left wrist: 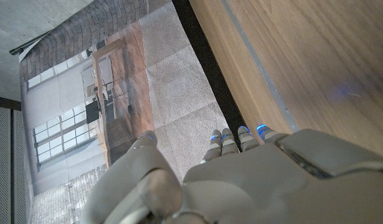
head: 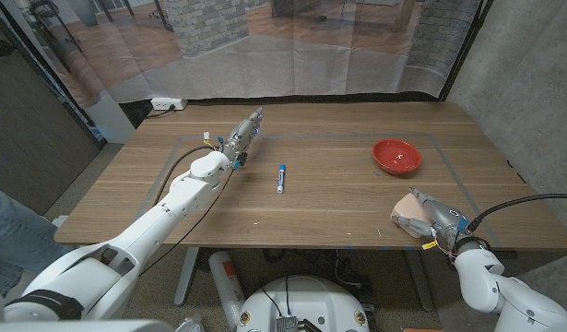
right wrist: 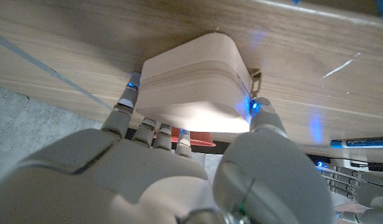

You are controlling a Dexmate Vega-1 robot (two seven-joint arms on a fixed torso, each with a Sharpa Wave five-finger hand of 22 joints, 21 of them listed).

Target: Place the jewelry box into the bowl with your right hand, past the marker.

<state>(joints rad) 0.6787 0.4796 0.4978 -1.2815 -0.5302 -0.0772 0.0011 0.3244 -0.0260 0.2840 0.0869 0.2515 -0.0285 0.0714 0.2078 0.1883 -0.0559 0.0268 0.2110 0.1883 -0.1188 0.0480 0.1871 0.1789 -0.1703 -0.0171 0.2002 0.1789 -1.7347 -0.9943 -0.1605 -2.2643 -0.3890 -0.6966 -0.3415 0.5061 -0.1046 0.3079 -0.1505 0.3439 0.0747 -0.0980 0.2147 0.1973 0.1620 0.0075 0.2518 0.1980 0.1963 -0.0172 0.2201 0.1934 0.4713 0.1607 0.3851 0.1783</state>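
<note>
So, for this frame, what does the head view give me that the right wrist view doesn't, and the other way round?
Head view alone: the whole wooden table, the left hand standing over its far left part holding nothing, and the layout: red bowl beyond the right hand, marker off to its left.

Right wrist view alone: the close grip, with fingers on one side of the jewelry box, thumb on the other, and its seam and small clasp.

Both: the box, the right hand at it, the blue-capped marker and the bowl.
</note>
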